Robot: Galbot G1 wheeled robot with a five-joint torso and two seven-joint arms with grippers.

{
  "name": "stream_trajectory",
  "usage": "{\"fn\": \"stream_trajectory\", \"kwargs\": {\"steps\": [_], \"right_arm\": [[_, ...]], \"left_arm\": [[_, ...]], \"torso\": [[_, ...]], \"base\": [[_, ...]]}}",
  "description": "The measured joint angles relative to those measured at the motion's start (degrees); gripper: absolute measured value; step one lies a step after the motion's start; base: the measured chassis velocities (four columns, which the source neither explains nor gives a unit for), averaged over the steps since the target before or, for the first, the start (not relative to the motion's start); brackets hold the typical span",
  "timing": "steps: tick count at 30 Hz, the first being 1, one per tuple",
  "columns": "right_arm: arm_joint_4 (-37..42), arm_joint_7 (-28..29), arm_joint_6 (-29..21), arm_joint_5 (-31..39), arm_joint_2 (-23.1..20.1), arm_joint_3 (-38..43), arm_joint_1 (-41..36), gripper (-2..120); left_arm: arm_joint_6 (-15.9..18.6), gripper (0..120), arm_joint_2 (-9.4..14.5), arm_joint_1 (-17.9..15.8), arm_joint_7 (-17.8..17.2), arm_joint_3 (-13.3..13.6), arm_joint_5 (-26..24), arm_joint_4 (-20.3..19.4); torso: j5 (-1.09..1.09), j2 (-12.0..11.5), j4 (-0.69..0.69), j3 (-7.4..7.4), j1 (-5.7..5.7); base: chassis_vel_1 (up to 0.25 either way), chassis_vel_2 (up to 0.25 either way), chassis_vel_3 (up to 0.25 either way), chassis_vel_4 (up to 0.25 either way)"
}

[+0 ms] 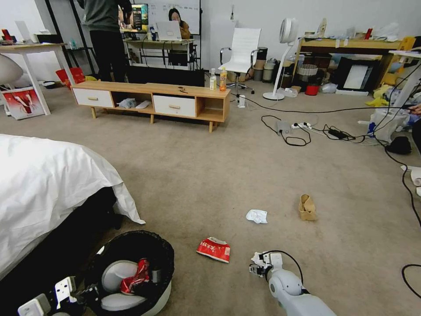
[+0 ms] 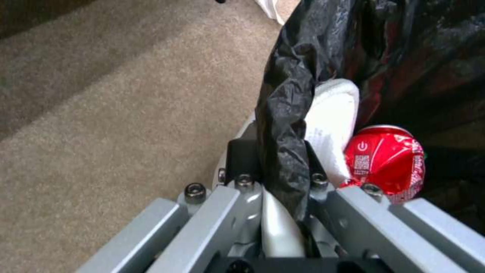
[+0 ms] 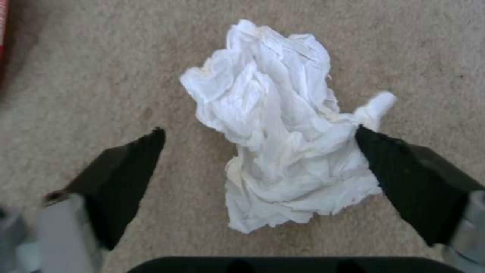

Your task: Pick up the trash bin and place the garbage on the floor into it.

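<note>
The trash bin [image 1: 164,256], white with a black bag over its rim, sits at my lower left beside the bed. My left gripper [image 1: 81,293] is shut on its bagged rim [image 2: 288,113]; a crushed red can [image 2: 386,159] lies inside. My right gripper [image 3: 260,130] is open, low over the floor [image 1: 197,184], its fingers on either side of a crumpled white tissue [image 3: 283,132]. In the head view this gripper [image 1: 258,264] hides most of that tissue. A flattened red-white carton [image 1: 213,249], a second tissue [image 1: 256,215] and a brown paper box [image 1: 307,207] lie on the carpet ahead.
A bed with a white sheet [image 1: 44,184] stands close on the left. A low wooden TV bench [image 1: 151,98] with two upright bottles is farther ahead. Black cables [image 1: 307,129] and a power strip trail across the carpet at right, and one cable [image 1: 410,188] runs down the right edge.
</note>
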Motion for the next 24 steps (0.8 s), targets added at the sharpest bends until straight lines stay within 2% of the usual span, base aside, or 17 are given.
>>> {"fn": "stream_trajectory", "kwargs": {"steps": [1, 3, 7, 8, 9, 11, 15, 17, 19, 20, 24], "right_arm": [[0.0, 0.0, 0.0, 0.0, 0.0, 0.0, 0.0, 93], [-0.5, -0.1, 0.3, -0.4, 0.1, 0.1, 0.0, 81], [-0.9, -0.1, 0.5, -0.6, 0.1, 0.3, 0.0, 72], [-1.0, -0.2, 0.6, -0.7, 0.1, 0.4, 0.0, 63], [-1.0, -0.2, 0.6, -0.7, 0.1, 0.4, 0.0, 63], [-1.0, -0.3, 0.9, -0.8, 0.0, 0.4, -0.2, 52], [-1.0, -0.4, 0.9, -0.9, -0.1, 0.5, -0.2, 45], [-1.0, -0.4, 1.1, -1.0, -0.2, 0.5, -0.2, 31], [-1.0, -0.5, 1.2, -1.0, -0.2, 0.5, -0.2, 28], [-1.1, -0.5, 1.4, -1.2, -0.2, 0.5, -0.2, 21], [-1.1, -0.7, 1.6, -1.4, -0.2, 0.5, -0.4, 16]], "left_arm": [[0.0, 3, 0.0, 0.0, 0.0, 0.0, 0.0, 0.0], [0.0, 3, 0.0, 0.0, 0.0, 0.0, 0.0, 0.0], [0.0, 3, 0.0, 0.0, 0.0, 0.0, 0.0, 0.0], [-0.1, 3, 0.0, 0.0, 0.0, 0.1, 0.0, 0.0], [-0.1, 3, 0.0, 0.0, 0.0, 0.1, 0.0, 0.0], [-0.1, 3, 0.0, -0.2, 0.0, 0.1, 0.1, 0.2], [-0.1, 3, 0.1, -0.2, 0.0, 0.2, 0.1, 0.3], [-0.1, 3, 0.1, -0.4, 0.0, 0.3, 0.1, 0.4], [-0.1, 3, 0.1, -0.5, 0.0, 0.3, 0.1, 0.5], [-0.1, 3, 0.1, -0.5, 0.0, 0.4, 0.1, 0.5], [-0.2, 3, 0.1, -0.6, 0.0, 0.4, 0.2, 0.7]], "torso": [[0.0, 0.0, 0.0, 0.0, 0.0], [0.0, 0.0, 0.0, 0.0, 0.0], [0.0, 0.0, 0.0, 0.0, 0.0], [0.0, 0.0, 0.0, 0.0, 0.0], [0.0, 0.0, 0.0, 0.0, 0.0], [0.0, 0.0, 0.0, 0.0, 0.0], [0.0, 0.0, 0.0, 0.0, 0.0], [0.0, 0.0, -0.01, 0.0, 0.0], [0.0, 0.0, 0.0, 0.0, 0.0], [0.0, 0.0, 0.0, 0.0, 0.0], [0.0, 0.0, 0.0, 0.0, 0.0]], "base": [[0.0, 0.0, 0.0, 0.0], [0.0, 0.0, 0.0, 0.0], [0.0, 0.0, 0.0, 0.0], [0.0, 0.0, 0.0, 0.0], [0.0, 0.0, 0.0, 0.0], [0.0, 0.0, 0.0, 0.0], [0.0, 0.0, 0.0, 0.0], [0.0, 0.0, 0.0, 0.0], [0.0, 0.0, 0.0, 0.0], [0.0, 0.0, 0.0, 0.0], [0.0, 0.0, 0.0, 0.0]]}}
